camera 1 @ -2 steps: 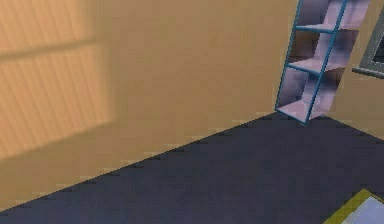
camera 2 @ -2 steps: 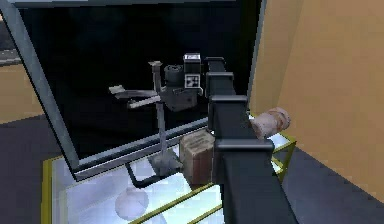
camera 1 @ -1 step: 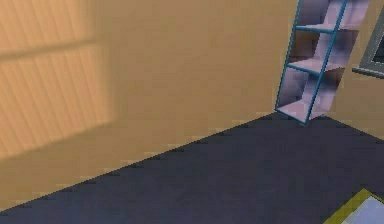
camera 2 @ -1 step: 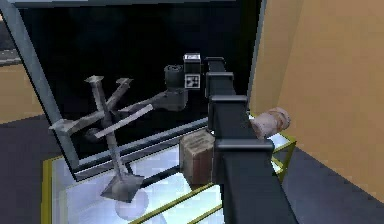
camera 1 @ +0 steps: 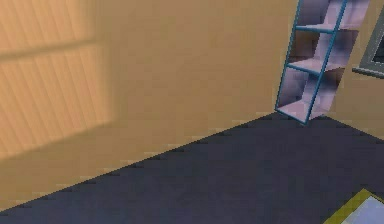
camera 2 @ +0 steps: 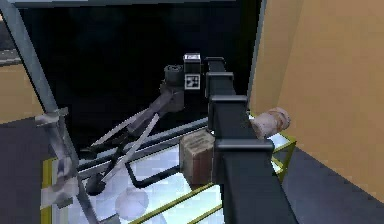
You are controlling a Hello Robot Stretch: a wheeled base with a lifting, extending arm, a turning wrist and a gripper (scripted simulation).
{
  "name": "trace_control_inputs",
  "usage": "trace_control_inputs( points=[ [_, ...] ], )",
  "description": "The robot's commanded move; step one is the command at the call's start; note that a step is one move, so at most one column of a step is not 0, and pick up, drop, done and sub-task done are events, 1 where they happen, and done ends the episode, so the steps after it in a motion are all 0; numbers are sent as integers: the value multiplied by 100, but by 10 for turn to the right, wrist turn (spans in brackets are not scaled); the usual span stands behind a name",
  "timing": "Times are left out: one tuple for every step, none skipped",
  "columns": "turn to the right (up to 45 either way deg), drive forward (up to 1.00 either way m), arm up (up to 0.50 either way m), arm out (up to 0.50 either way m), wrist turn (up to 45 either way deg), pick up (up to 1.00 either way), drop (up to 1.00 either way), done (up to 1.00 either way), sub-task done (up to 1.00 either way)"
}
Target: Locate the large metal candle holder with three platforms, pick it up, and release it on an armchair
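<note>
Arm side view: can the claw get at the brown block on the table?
Probably yes: the claw shows just left of the brown block on the table, with a bent black bar between them.

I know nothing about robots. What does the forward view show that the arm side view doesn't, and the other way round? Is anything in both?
Forward view: a blue-framed shelf unit standing against the wall.

Arm side view: the robot's dark arm with its tool, stretched out above a table that carries a brown box and a pinkish roll, with a black pane behind.

Both: an orange wall, a dark floor, and probably the table's yellow-green rim, which sits in the forward view's bottom right corner.
</note>
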Motion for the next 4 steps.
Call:
trace_control_inputs(
  points=[
    [0, 0, 0, 0, -60, 0, 0, 0, 0],
    [0, 0, 0, -30, 0, 0, 0, 0, 0],
    [-450, 0, 0, 0, 0, 0, 0, 0, 0],
    [-330, 0, 0, 0, 0, 0, 0, 0, 0]
  ],
)
